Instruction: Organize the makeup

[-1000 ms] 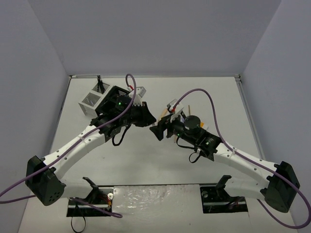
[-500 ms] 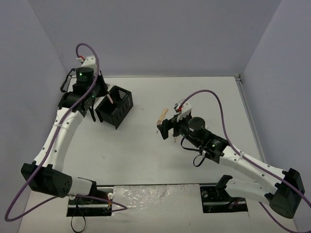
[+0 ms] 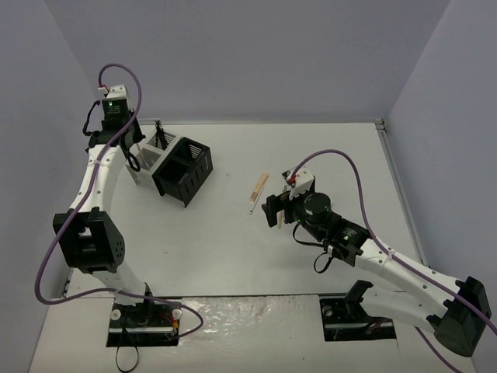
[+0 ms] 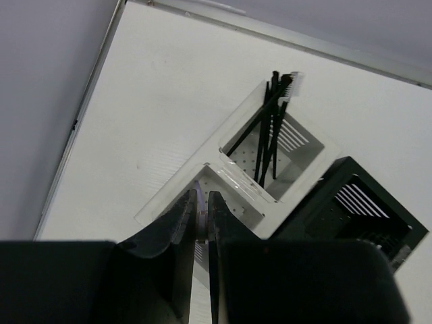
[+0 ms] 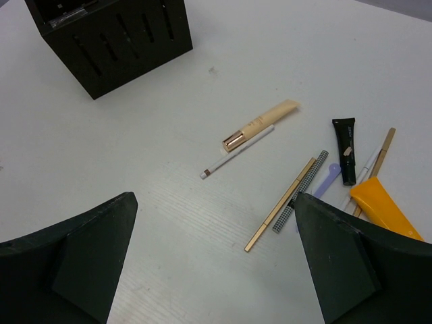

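Observation:
Loose makeup lies on the table in the right wrist view: a beige tube with a gold cap [image 5: 262, 124], a white pencil [image 5: 237, 152], a gold pencil [image 5: 280, 206], a checkered pencil [image 5: 302, 191], a lilac piece [image 5: 329, 179], a black tube [image 5: 345, 150] and an orange tube [image 5: 385, 210]. My right gripper [image 5: 216, 202] is wide open and empty above them; the top view shows it [image 3: 273, 210] beside the beige tube [image 3: 258, 188]. My left gripper [image 4: 202, 196] hangs over the white box's near compartment [image 4: 223, 185], jaws almost shut on a thin pale piece I cannot name.
The white mesh box [image 3: 149, 158] stands at the far left with several black brushes [image 4: 268, 128] in its far compartment. The black mesh box [image 3: 185, 171] stands against it, and also shows in the right wrist view [image 5: 111, 34]. The walls are close behind.
My left arm swung from the table's middle out to the far left, over the white box. My right gripper moved a little to the right.

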